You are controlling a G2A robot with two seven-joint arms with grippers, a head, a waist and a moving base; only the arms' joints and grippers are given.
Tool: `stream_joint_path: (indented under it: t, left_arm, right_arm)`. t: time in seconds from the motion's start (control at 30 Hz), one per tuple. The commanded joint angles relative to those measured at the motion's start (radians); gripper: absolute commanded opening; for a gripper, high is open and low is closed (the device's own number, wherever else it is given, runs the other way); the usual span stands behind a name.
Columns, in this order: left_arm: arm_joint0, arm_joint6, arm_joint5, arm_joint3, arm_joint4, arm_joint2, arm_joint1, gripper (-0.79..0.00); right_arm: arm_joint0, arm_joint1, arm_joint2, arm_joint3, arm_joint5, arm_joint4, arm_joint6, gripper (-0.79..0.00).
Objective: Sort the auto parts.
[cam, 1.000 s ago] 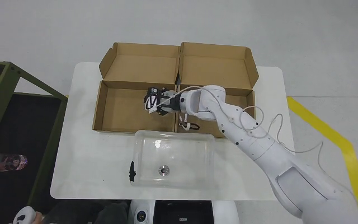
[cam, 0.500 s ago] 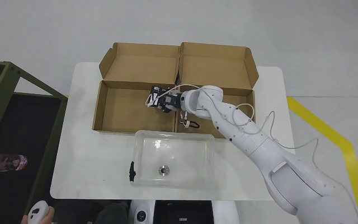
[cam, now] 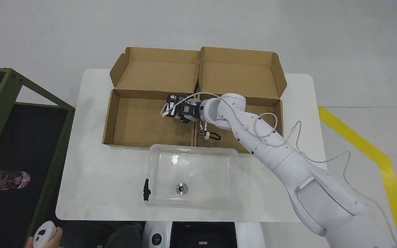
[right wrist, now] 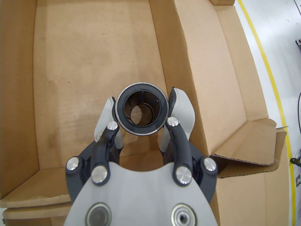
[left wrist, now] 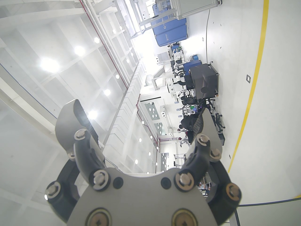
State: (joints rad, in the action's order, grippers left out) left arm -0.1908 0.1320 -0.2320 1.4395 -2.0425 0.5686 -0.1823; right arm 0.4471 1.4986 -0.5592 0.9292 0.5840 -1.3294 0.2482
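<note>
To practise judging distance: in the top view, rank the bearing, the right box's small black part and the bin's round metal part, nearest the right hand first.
1. bearing, held in the right hand
2. small black part, right box
3. round metal part, clear bin

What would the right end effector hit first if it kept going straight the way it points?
Most likely the bare floor of the cardboard box; the right end effector, shut on a ring-shaped part, points into it with nothing between.
</note>
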Motion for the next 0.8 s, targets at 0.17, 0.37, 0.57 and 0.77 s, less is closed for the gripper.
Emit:
stream_joint_path:
  t: [0.17, 0.37, 0.57, 0.77]
  left_arm:
    - [0.000, 0.000, 0.000, 0.000, 0.000, 0.000, 0.000, 0.000]
    - [0.000, 0.000, 0.000, 0.000, 0.000, 0.000, 0.000, 0.000]
    - [0.000, 0.000, 0.000, 0.000, 0.000, 0.000, 0.000, 0.000]
    - [0.000, 0.000, 0.000, 0.000, 0.000, 0.000, 0.000, 0.000]
  right_arm:
    - [-0.004, 0.006, -0.012, -0.010, 0.012, -0.017, -0.002, -0.422]
    - [-0.001, 0.004, -0.033, 0.010, 0.025, -0.031, -0.010, -0.348]
    - [0.014, -0.009, -0.071, 0.072, 0.046, -0.041, -0.028, -0.314]
    - [0.058, -0.033, -0.126, 0.170, 0.087, -0.038, -0.042, -0.280]
